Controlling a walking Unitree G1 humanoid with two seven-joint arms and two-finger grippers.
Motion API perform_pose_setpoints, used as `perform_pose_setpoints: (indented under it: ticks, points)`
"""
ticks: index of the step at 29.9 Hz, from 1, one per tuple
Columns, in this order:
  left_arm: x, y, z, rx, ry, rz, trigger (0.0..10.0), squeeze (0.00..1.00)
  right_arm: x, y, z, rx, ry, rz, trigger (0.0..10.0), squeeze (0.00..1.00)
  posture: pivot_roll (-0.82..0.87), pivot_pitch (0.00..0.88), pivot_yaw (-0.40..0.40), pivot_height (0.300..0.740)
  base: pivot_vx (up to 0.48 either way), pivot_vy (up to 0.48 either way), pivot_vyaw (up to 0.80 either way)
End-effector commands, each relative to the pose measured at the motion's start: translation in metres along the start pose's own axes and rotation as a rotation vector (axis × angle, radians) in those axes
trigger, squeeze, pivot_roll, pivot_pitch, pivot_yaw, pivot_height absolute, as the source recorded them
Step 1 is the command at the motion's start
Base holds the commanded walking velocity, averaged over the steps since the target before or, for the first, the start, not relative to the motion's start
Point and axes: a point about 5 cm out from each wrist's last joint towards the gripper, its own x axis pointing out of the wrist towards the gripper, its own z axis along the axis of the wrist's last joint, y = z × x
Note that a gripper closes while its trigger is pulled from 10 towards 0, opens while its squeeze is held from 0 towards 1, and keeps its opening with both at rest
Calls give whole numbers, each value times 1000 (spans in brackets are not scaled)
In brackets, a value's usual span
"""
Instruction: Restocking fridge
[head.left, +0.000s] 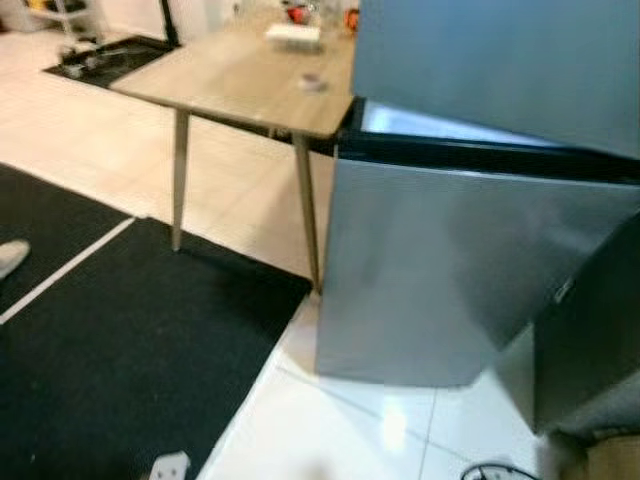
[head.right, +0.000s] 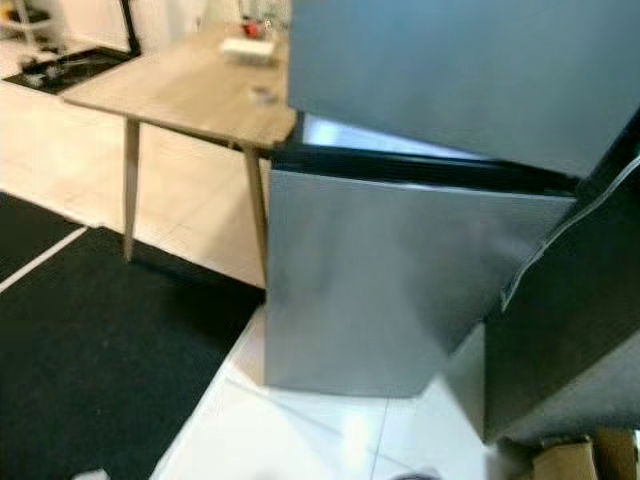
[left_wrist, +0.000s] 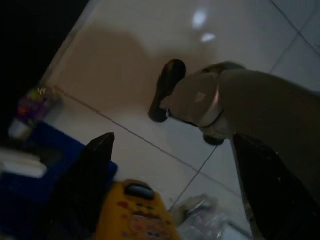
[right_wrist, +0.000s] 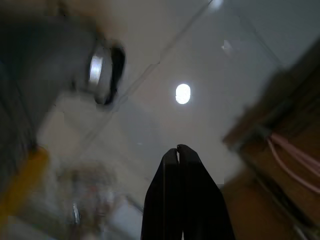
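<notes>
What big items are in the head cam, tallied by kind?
Fridge: 1
Table: 1
Black rug: 1
Cardboard box: 1
Total: 4

Grey fridge (head.right: 400, 280) w/ top door ajar, beside wooden table (head.right: 190, 90) on white tiles.

Soft, even room light falls on the fridge (head.left: 440, 270), and both eye views are slightly smeared. Ceiling lamps glint off the white floor tiles (head.left: 390, 425). The table legs cast a faint shadow onto the black mat (head.left: 130, 350). Both wrist views are dim; the right one is badly blurred, with a bright lamp reflection (right_wrist: 183, 93).
</notes>
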Motion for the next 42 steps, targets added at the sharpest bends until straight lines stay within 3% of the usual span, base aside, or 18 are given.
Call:
perform_pose_setpoints:
  ticks: [1,7,13,15,17,21,25,29,37,42]
  points:
    - [0,-3,-9,-5,37,-3,10000,0,0,1,1,-8,-3,-1,10000,0,35,30,-85,740,0,0,712]
    - [0,-1,-10,-1,40,13,10000,0,1,1,1,-16,0,-39,10000,0,38,40,-68,740,0,0,712]
    - [0,0,-7,-9,24,34,10000,0,2,4,-3,0,23,-69,10000,0,46,44,-64,740,0,0,0]
    - [0,0,-6,-13,18,30,10000,0,0,-1,-2,198,-31,-76,10000,0,57,64,-45,740,0,0,0]
    - [0,0,-6,-13,17,29,10000,0,-1,-5,-3,241,-39,-89,10000,0,57,64,-45,740,0,0,0]
    - [-1,1,-6,-8,19,28,10000,0,-3,-10,-6,230,-32,-99,10000,0,57,76,-39,740,0,0,0]
    - [-3,8,-7,-10,17,48,10000,0,-6,-13,-25,188,43,-125,10000,0,58,80,-37,740,0,0,0]
    - [-1,2,-6,-25,-1,37,10000,0,-8,-10,-35,185,71,-128,10000,0,70,92,-27,740,0,0,0]
    - [0,-1,-6,-14,3,34,10000,0,-6,-5,-37,186,72,-121,10000,0,71,100,-19,740,0,0,0]
    - [-9,22,-2,-17,-18,78,10000,0,-4,3,-38,182,68,-114,10000,0,122,145,12,740,0,0,0]
